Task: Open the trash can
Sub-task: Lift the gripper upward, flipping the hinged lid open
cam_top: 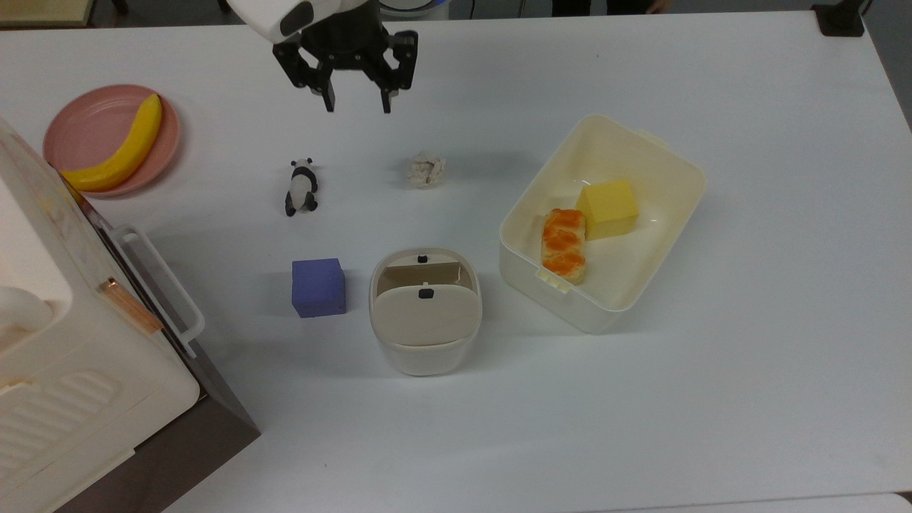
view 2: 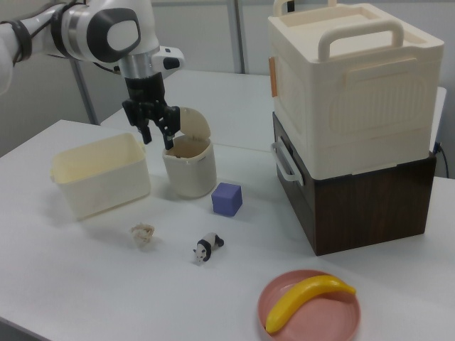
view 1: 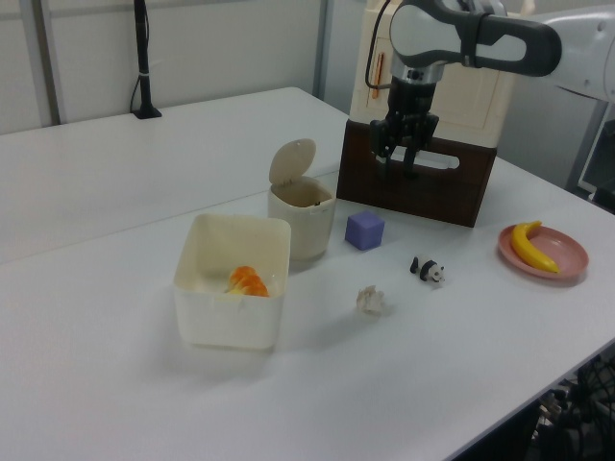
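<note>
Trash can (cam_top: pixel 425 313): mid-worktop, between purple block (cam_top: pixel 318 287) and food tub (cam_top: pixel 662 235), lid raised
Handling: probably light, stiff plastic; works by black button (cam_top: pixel 422 258)
Gripper (cam_top: pixel 358 107): well apart, jaws spread, empty

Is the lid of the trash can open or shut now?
Open. The lid stands raised on its hinge above the trash can, and the left view shows the bin's inside.
</note>
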